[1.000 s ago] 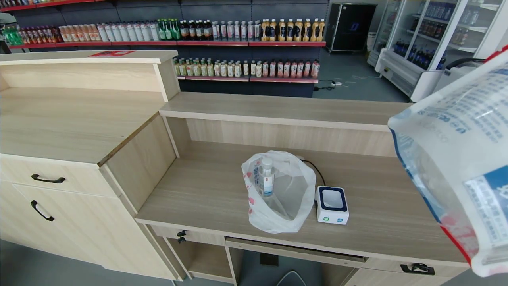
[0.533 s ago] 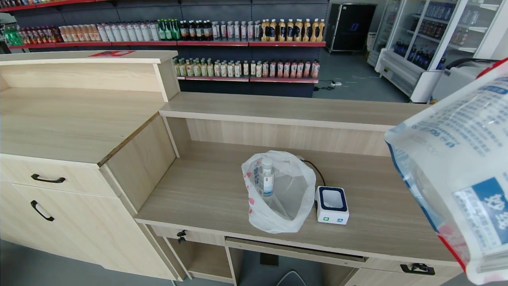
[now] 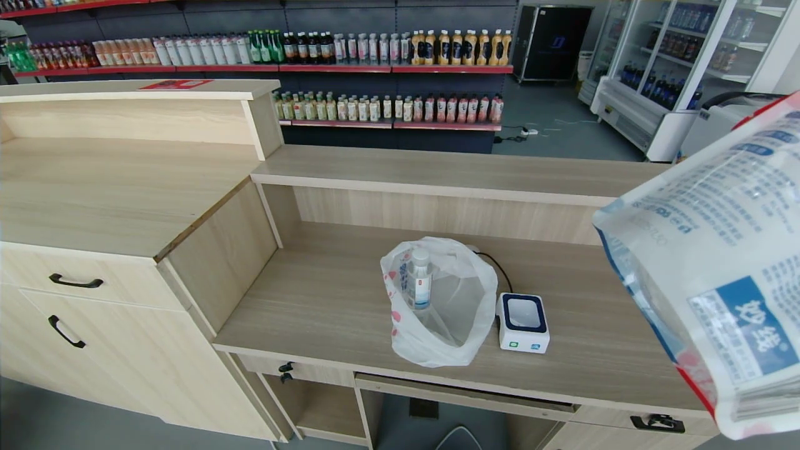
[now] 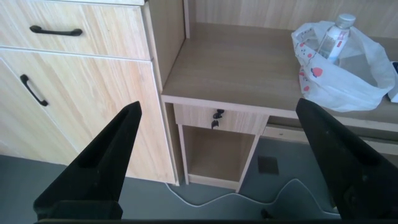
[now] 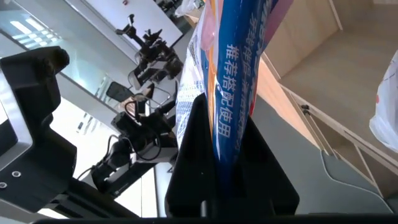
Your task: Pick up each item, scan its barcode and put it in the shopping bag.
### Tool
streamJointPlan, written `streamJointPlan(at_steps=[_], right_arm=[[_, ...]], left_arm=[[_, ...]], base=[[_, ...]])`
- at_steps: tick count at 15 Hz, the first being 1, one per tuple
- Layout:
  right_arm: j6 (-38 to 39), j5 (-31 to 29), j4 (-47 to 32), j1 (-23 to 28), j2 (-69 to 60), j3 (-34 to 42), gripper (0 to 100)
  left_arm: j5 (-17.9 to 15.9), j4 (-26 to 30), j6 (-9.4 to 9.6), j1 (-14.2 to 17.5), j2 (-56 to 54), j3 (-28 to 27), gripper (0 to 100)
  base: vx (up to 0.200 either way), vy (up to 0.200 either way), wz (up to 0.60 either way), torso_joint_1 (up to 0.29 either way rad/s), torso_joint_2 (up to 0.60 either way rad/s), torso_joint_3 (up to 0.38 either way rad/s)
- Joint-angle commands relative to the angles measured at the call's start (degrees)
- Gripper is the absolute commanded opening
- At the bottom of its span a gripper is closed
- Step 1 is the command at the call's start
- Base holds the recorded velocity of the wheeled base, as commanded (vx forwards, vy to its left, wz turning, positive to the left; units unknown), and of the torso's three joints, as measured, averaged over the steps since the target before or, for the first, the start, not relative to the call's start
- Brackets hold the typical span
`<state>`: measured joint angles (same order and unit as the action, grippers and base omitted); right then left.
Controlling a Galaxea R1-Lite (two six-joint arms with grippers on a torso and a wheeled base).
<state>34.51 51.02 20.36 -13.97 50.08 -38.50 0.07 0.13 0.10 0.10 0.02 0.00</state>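
A large white, blue and red refill pouch (image 3: 712, 262) hangs close to the head camera at the right, above the counter's right end. My right gripper (image 5: 227, 140) is shut on the pouch's (image 5: 233, 68) edge. The white plastic shopping bag (image 3: 440, 306) stands open on the lower counter with a clear bottle (image 3: 419, 277) upright inside. A white barcode scanner (image 3: 524, 322) with a dark window sits just right of the bag. My left gripper (image 4: 217, 162) is open, high in front of the counter's left end, with the shopping bag (image 4: 339, 65) and bottle (image 4: 334, 37) beyond it.
The wooden checkout counter (image 3: 350, 294) has a raised ledge (image 3: 437, 169) behind and a taller cabinet (image 3: 112, 194) with drawers to the left. The scanner's black cable (image 3: 497, 262) runs behind the bag. Drink shelves (image 3: 387, 56) and fridges (image 3: 675, 56) stand beyond.
The pouch in my right gripper has shifted left and slightly down in the head view. The bag, bottle and scanner stay put.
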Motion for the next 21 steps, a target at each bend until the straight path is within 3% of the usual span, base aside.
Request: streamJointPlan(at_steps=[1, 20, 21], right_arm=[[-0.06, 0.05, -0.32, 0.00, 0.37, 0.18, 0], [-2.43, 0.31, -0.58, -1.15, 1.25, 1.14, 0], [-6.12, -0.39, -0.23, -0.53, 3.45, 1.06, 0]], left_arm=[[0.01, -0.05, -0.01, -0.01, -0.02, 0.00, 100], [0.01, 0.04, -0.01, -0.01, -0.02, 0.00, 100], [0.01, 0.04, -0.01, -0.01, -0.02, 0.00, 100]], base=[[0.000, 0.000, 0.00, 0.000, 0.00, 0.000], [0.000, 0.000, 0.00, 0.000, 0.00, 0.000], [0.000, 0.000, 0.00, 0.000, 0.00, 0.000]])
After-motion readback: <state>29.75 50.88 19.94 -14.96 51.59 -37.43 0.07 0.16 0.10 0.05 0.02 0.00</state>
